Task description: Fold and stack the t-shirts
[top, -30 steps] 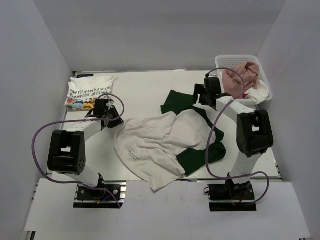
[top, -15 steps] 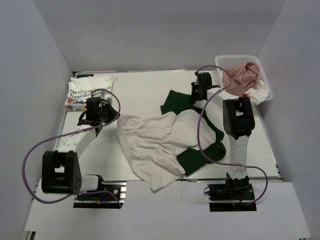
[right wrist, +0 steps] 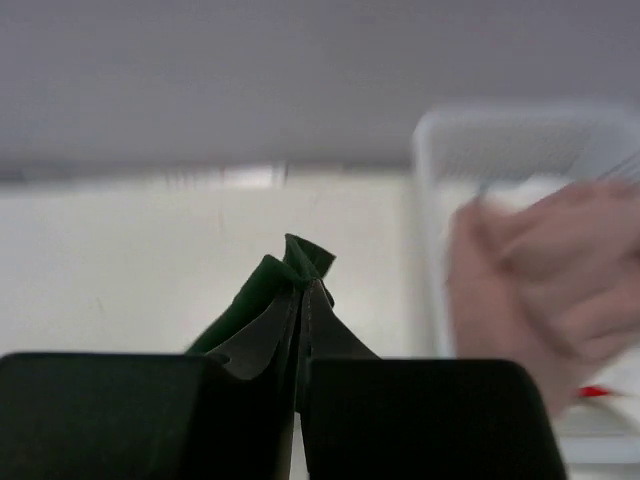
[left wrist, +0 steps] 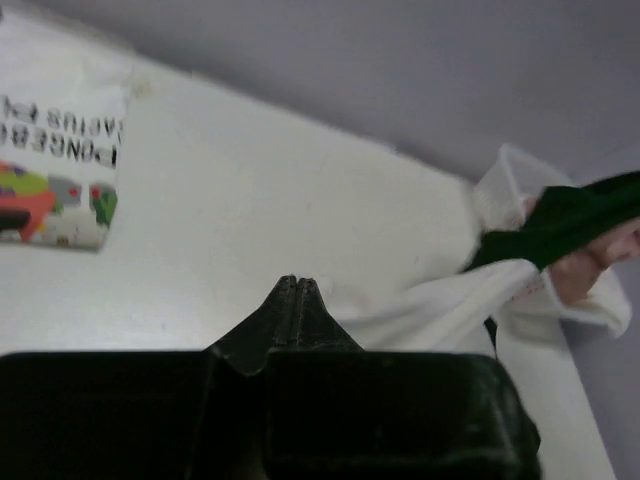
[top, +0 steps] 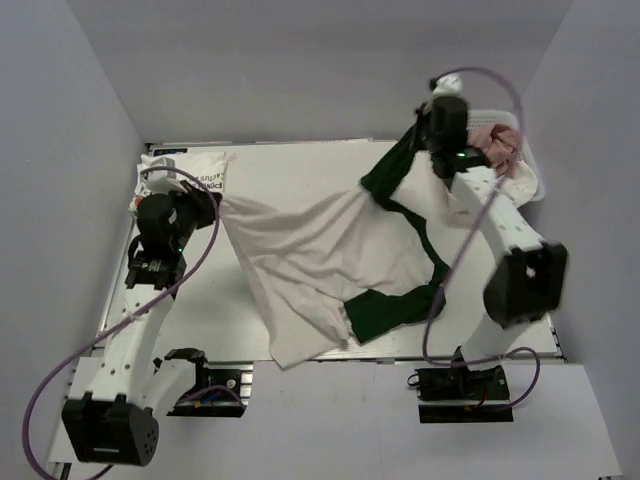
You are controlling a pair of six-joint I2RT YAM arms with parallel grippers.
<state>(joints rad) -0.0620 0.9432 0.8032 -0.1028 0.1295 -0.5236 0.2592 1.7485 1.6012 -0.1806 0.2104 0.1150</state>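
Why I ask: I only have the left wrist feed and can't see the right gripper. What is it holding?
Observer: The right gripper is shut on a dark green fold of the shirt, as its wrist view shows.
Operator: Is the shirt off the table?
Observer: Not wholly. From above, its near hem seems to lie on the table, while its far edge is stretched between the two grippers.
Operator: And does my left gripper have cloth?
Observer: From above, the shirt's white corner runs right up to the left gripper, so it appears pinched there.
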